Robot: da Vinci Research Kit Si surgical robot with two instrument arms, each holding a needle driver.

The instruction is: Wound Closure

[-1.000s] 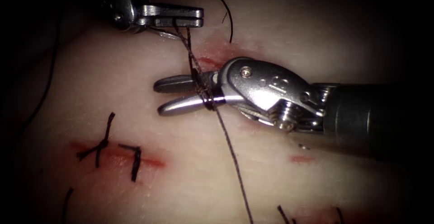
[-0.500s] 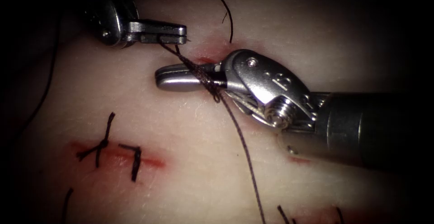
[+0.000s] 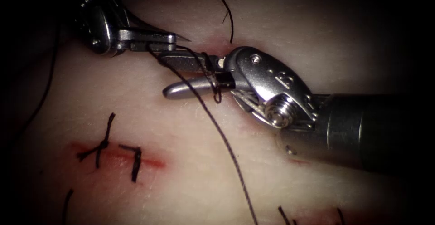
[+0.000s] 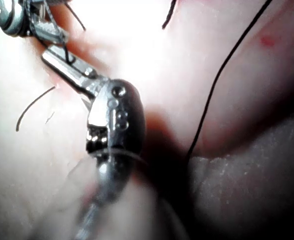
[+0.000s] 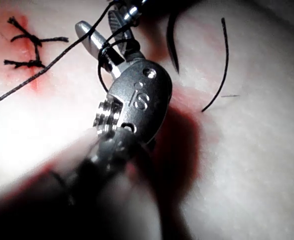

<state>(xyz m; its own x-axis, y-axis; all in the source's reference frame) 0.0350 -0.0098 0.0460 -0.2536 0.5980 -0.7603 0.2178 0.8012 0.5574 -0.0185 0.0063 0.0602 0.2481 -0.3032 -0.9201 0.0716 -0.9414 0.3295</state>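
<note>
My left tool [image 3: 173,41] comes in from the upper left with its jaws shut on the thread [image 3: 226,148]. A thin needle point [image 3: 185,38] sticks out past its jaw tips, above the tissue [image 3: 190,179]. The right tool [image 3: 162,74] lies just below it with jaws open and empty. A loop of thread [image 3: 213,82] is wrapped around both its jaws near the hinge. The red cut [image 3: 210,49] lies under the two tools, with a short thread tail [image 3: 230,23] rising from it. The right wrist view shows the same open jaws [image 5: 99,22], the loop [image 5: 103,57] and the dark curved needle [image 5: 172,45].
Two tied stitches with cut ends [image 3: 106,145] sit on a red line at the lower left, and more thread ends [image 3: 285,216] show at the bottom edge. A long strand [image 3: 47,80] runs down the dark left side. The right tool's shaft [image 3: 376,129] crosses the right half.
The left tool has moved left and a little down with the thread. The right tool rose toward it; its jaws shut half a second ago and are open again, the loop still around them.
</note>
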